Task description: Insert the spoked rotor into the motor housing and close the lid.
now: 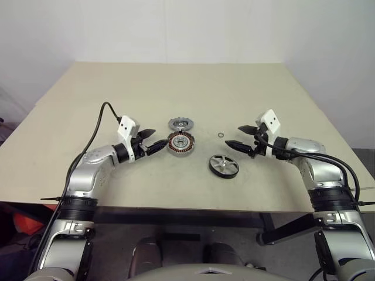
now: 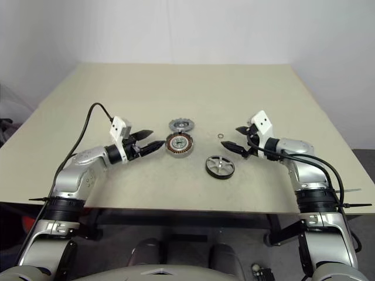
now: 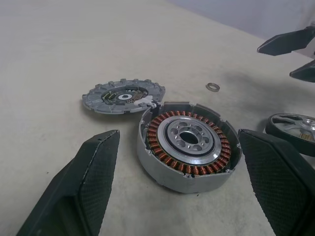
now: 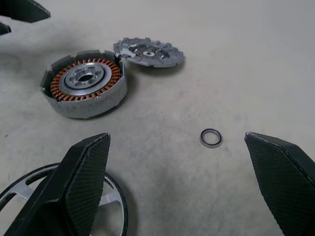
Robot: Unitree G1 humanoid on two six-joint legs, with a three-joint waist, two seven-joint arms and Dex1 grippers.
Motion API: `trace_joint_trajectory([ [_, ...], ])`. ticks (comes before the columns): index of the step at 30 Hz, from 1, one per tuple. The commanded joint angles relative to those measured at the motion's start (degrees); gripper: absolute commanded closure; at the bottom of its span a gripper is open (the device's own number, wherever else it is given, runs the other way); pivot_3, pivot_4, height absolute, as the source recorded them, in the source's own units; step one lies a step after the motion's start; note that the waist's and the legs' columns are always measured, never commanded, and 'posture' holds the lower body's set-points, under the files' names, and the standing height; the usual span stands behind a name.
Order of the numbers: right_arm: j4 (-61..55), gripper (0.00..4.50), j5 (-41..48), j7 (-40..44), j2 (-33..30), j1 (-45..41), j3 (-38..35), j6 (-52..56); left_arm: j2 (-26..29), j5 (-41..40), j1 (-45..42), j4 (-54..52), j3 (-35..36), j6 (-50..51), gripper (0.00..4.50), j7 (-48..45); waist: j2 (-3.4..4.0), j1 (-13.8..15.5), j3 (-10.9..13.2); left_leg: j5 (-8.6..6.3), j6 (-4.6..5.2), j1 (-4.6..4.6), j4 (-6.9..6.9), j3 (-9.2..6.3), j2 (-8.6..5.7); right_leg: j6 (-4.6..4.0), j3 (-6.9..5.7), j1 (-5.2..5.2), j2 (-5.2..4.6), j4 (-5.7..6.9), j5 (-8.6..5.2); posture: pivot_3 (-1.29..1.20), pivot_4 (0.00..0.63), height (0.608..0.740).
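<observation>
The left tool hovers just over the desk with its two black fingers spread apart and nothing between them; it points toward the motor housing, whose near rim lies just beyond the fingertips without touching them. In the left wrist view the housing sits between the two fingers, its copper windings and silver centre facing up. Both fingers are cut off at the picture's lower edge, so their roots cannot be seen.

The right tool is likewise released, jaws wide and empty, held above the desk and aimed inward from the opposite side. Its lower finger reaches toward the spoked rotor, which lies flat on the desk, spokes up, near the front edge and apart from the housing. In the right wrist view one finger hides part of the rotor, and the frame cuts off the rest of it.

The lid lies flat just behind the housing; their rims look as if they touch or nearly touch, but whether they actually meet is hard to make out. A tiny wire ring lies on the bare desk between the housing and the right tool, clear of both.
</observation>
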Motion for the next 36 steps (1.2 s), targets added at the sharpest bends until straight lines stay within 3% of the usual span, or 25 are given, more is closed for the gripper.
trace_joint_trajectory([
  [1, -1.6, 0.00, 0.6, -0.5, 0.0, -0.8, -0.5, -1.0, 0.5, -0.2, -0.5, -2.2, 0.1, -0.6, 0.44, 0.0, 0.00, 0.0, 0.0, 0.00, 0.00, 0.00, 0.00, 0.00, 0.00, 0.00, 0.00, 0.00, 0.00, 0.00, 0.00, 0.00, 0.000, 0.740],
  [15, -7.8, 0.00, 3.5, 4.1, -1.7, 3.6, 1.8, 2.8, -1.1, 1.8, -1.0, 0.4, -0.1, -2.2, 0.44, 2.6, 0.00, 0.1, 0.0, -0.01, 0.02, 0.00, 0.00, -0.02, 0.00, 0.01, -0.01, 0.02, 0.00, -0.01, 0.00, 0.00, 0.000, 0.740],
  [36, -13.5, 0.00, 6.5, 3.7, -3.1, 8.8, 1.4, 8.7, -1.5, 1.5, 0.5, -0.7, -1.1, -1.5, 0.44, 1.7, 0.00, 0.0, 0.0, -0.02, 0.04, 0.08, 0.00, -0.03, 0.00, 0.02, -0.01, 0.13, -0.01, -0.05, -0.01, 0.00, 0.000, 0.740],
])
